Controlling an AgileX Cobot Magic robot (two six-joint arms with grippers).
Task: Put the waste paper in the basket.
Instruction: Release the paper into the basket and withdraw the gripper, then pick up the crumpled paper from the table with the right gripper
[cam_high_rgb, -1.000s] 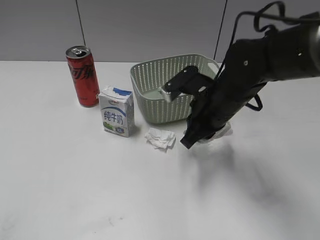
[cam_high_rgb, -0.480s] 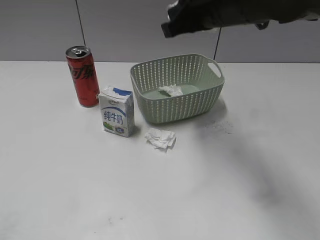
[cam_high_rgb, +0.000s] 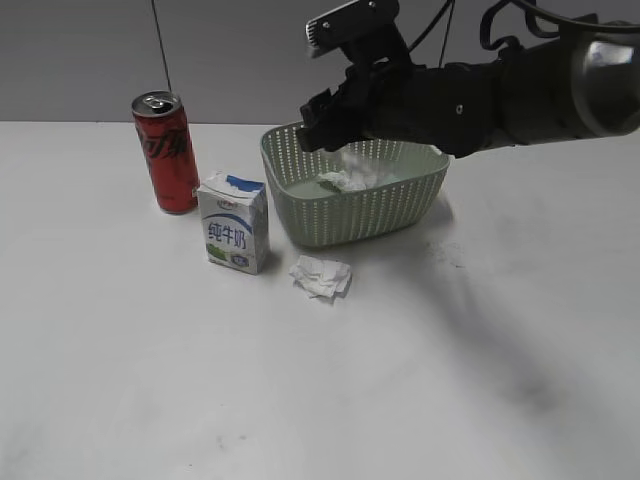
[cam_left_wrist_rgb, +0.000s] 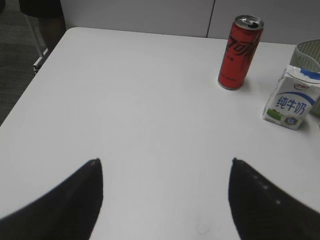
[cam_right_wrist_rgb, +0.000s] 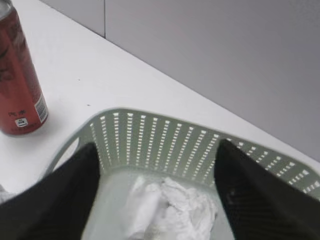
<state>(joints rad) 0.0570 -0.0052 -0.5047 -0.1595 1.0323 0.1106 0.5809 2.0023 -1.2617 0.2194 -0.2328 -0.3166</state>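
The pale green perforated basket (cam_high_rgb: 350, 215) stands at the back middle of the table. My right gripper (cam_high_rgb: 322, 128) hovers over its left rim, open and empty. In the right wrist view the jaws (cam_right_wrist_rgb: 157, 145) frame the basket's inner wall (cam_right_wrist_rgb: 150, 132), with crumpled white waste paper (cam_right_wrist_rgb: 170, 210) lying on the floor below them. The paper in the basket also shows in the exterior view (cam_high_rgb: 352, 176). Another waste paper wad (cam_high_rgb: 321, 276) lies on the table in front of the basket. My left gripper (cam_left_wrist_rgb: 165, 160) is open and empty over bare table, out of the exterior view.
A red soda can (cam_high_rgb: 166, 152) stands left of the basket, with a white-and-blue milk carton (cam_high_rgb: 233, 222) in front of it; both also show in the left wrist view, the can (cam_left_wrist_rgb: 239, 52) and the carton (cam_left_wrist_rgb: 291, 99). The table's left edge (cam_left_wrist_rgb: 30, 82) shows there too.
My right gripper rose from a wad at the basket's right front, swung up over the basket, then came lower above it. That wad has left the table and more paper lies in the basket.
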